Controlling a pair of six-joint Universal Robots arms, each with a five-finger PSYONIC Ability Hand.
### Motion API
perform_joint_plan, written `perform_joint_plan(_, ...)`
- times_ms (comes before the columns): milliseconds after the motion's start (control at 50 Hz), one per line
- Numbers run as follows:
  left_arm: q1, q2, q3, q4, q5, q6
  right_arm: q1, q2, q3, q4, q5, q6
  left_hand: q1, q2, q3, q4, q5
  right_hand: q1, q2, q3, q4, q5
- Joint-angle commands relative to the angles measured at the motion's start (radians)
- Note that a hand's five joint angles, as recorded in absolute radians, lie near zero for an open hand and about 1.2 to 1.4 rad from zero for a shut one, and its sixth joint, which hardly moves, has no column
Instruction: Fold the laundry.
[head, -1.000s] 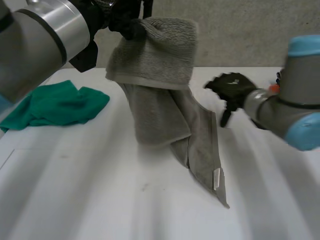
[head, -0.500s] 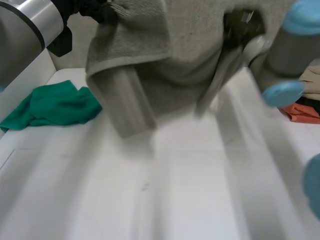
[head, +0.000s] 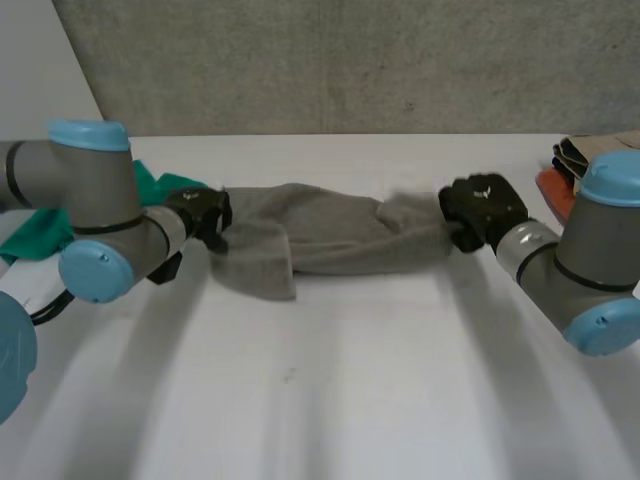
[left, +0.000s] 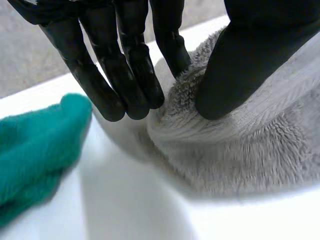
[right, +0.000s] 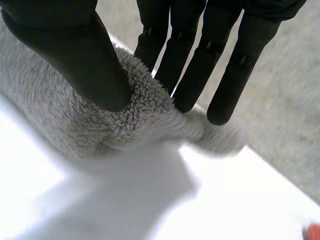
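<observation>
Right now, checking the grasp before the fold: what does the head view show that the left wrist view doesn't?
Head view: the right hand gripping the grey towel's far end, the towel stretched between both hands, an orange cloth beside the right arm. Left wrist view: the left hand's thumb and fingers pinching the towel's edge. Both: towel, left hand, green cloth, white table.

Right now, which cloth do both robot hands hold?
The grey towel, stretched between left robot hand and right robot hand; the green cloth lies unheld.
</observation>
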Motion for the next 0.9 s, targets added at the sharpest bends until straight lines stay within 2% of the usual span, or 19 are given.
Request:
perform_joint_plan(20,-0.018,0.072,-0.039,-0.016,-0.053,0.057,-0.012,-0.028,-0.01,0.121,-0.001,-0.063,-0.408,-0.432,-0.431,-0.44,-0.432,0.24,0.193,0.18,0.172,0.216)
perform_joint_plan(80,-0.03,0.106,-0.056,-0.016,-0.061,0.064,-0.007,-0.073,-0.013,0.173,0.002,-0.074,-0.576,-0.6,-0.599,-0.608,-0.6,-0.159,-0.206,-0.219,-0.226,-0.183)
perform_joint_plan(100,-0.04,0.13,-0.067,-0.016,-0.07,0.067,0.001,-0.094,-0.016,0.203,0.004,-0.086,-0.652,-0.676,-0.675,-0.684,-0.676,-0.378,-0.425,-0.438,-0.446,-0.402)
perform_joint_plan(200,-0.087,0.207,-0.11,-0.011,-0.131,0.068,0.044,-0.139,-0.041,0.291,0.027,-0.154,-0.747,-0.77,-0.769,-0.778,-0.77,-0.72,-0.767,-0.78,-0.788,-0.744)
perform_joint_plan(300,-0.171,0.256,-0.141,0.03,-0.225,0.062,0.07,-0.137,-0.096,0.386,0.044,-0.255,-0.873,-0.897,-0.896,-0.905,-0.896,-0.879,-0.926,-0.939,-0.947,-0.903)
perform_joint_plan(400,-0.268,0.247,-0.139,0.084,-0.305,0.061,0.07,-0.071,-0.185,0.444,0.028,-0.39,-0.897,-0.921,-0.92,-0.929,-0.921,-0.897,-0.944,-0.957,-0.964,-0.921)
perform_joint_plan(560,-0.378,0.082,-0.025,0.119,-0.435,0.061,0.085,0.154,-0.445,0.464,-0.004,-0.601,-0.897,-0.921,-0.92,-0.929,-0.921,-0.87,-0.917,-0.93,-0.938,-0.894)
perform_joint_plan(720,-0.4,-0.058,0.092,0.082,-0.582,0.059,0.099,0.364,-0.66,0.44,-0.01,-0.665,-0.897,-0.921,-0.92,-0.929,-0.921,-0.756,-0.803,-0.816,-0.824,-0.78)
perform_joint_plan(780,-0.399,-0.08,0.109,0.078,-0.602,0.062,0.1,0.424,-0.71,0.437,-0.008,-0.671,-0.897,-0.921,-0.92,-0.929,-0.921,-0.735,-0.782,-0.795,-0.803,-0.76)
perform_joint_plan(860,-0.376,-0.094,0.111,0.079,-0.618,0.071,0.097,0.496,-0.774,0.444,-0.005,-0.674,-0.891,-0.914,-0.914,-0.923,-0.914,-0.589,-0.636,-0.649,-0.657,-0.613)
perform_joint_plan(900,-0.357,-0.095,0.105,0.081,-0.618,0.079,0.09,0.512,-0.799,0.446,-0.004,-0.669,-0.867,-0.891,-0.89,-0.899,-0.891,-0.369,-0.416,-0.429,-0.437,-0.393)
